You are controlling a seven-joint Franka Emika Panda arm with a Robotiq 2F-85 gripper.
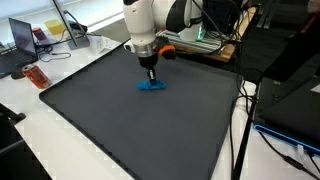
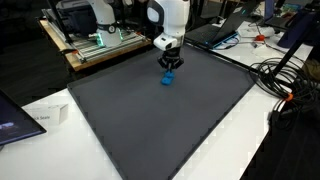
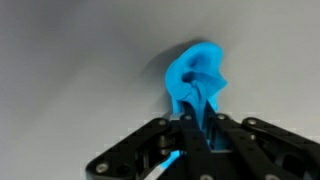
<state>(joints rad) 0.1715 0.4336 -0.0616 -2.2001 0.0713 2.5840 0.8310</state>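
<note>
1. Jaws: mine, drawn close together and clamped on the middle of the blue crumpled object [image 3: 197,75], with a fold of it pinched between them.
2. Blue crumpled object: directly beneath the jaws, lying on the dark mat [image 1: 120,130] of the desk [image 2: 270,150]. Part of its bulk lies just beyond the tips.
3. Hard to make out: the object's material, since the wrist view is blurred. In both exterior views the jaws cover its top.

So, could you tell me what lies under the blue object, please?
The dark grey mat lies under the blue object. The gripper, closed on it, hides its near end in the wrist view.
</note>
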